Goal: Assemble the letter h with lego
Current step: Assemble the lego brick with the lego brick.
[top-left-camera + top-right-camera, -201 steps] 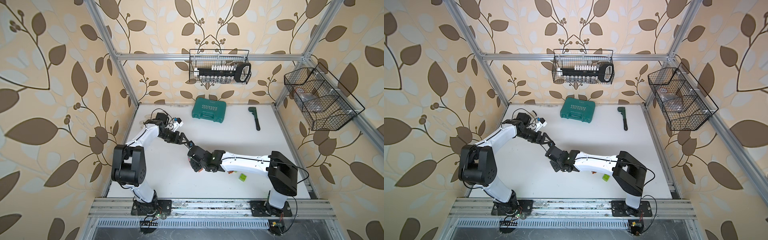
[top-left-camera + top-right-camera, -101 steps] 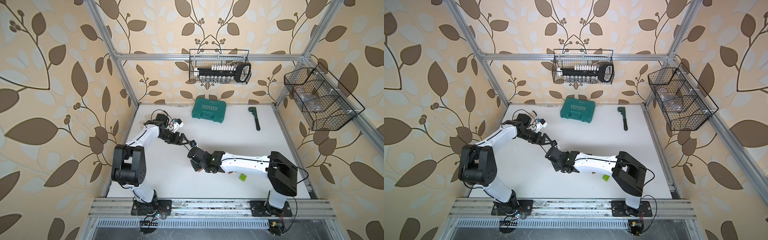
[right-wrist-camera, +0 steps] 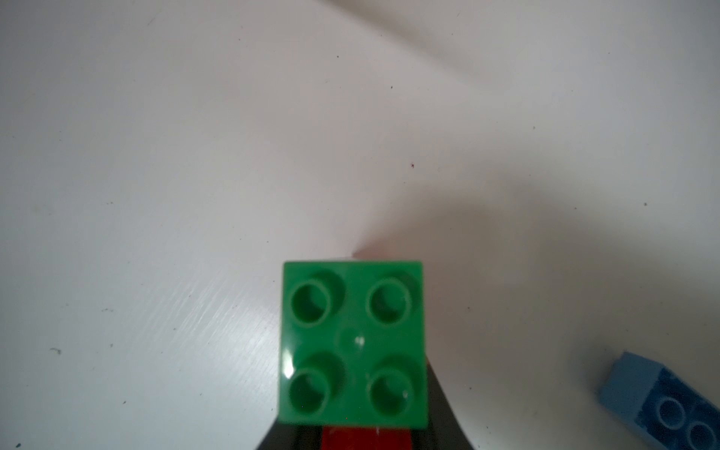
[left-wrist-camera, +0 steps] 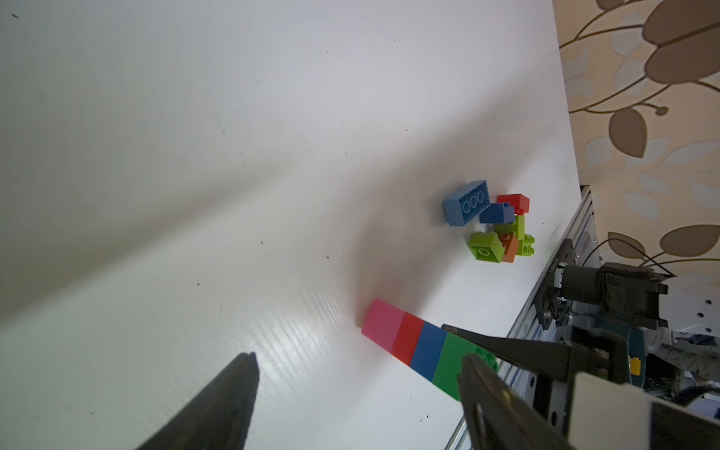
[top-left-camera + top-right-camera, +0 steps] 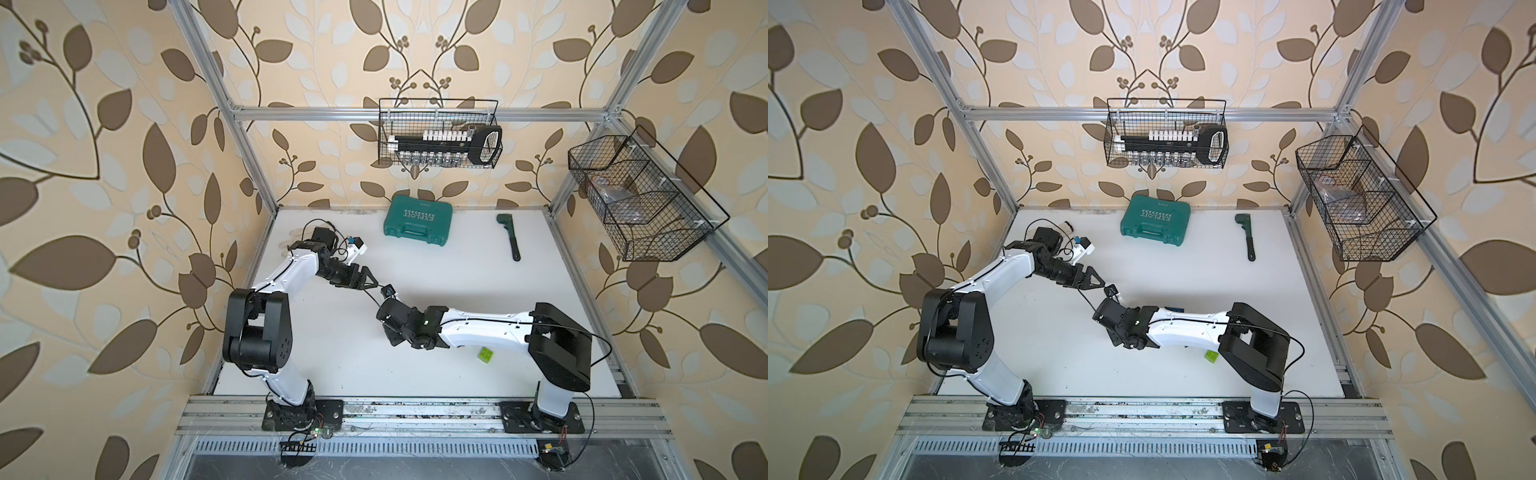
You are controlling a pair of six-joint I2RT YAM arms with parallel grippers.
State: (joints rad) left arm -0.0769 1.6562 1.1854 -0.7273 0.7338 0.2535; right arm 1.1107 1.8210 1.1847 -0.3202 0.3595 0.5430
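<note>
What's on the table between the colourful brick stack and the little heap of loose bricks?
Nothing: only bare white table lies between the colourful stack and the heap of loose bricks, as the left wrist view shows.

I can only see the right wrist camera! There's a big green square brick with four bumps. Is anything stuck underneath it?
Observer: Yes. In the left wrist view the green square plastic brick heads a joined row: a blue brick, a red brick, then a pink brick.
Operator: Is the other arm helping?
Observer: No. The left gripper has its fingers open, holding nothing.
Operator: Any more bricks?
Observer: A pile of loose studded plastic bricks, blue, red, lime and orange, lies further along the white table.
</note>
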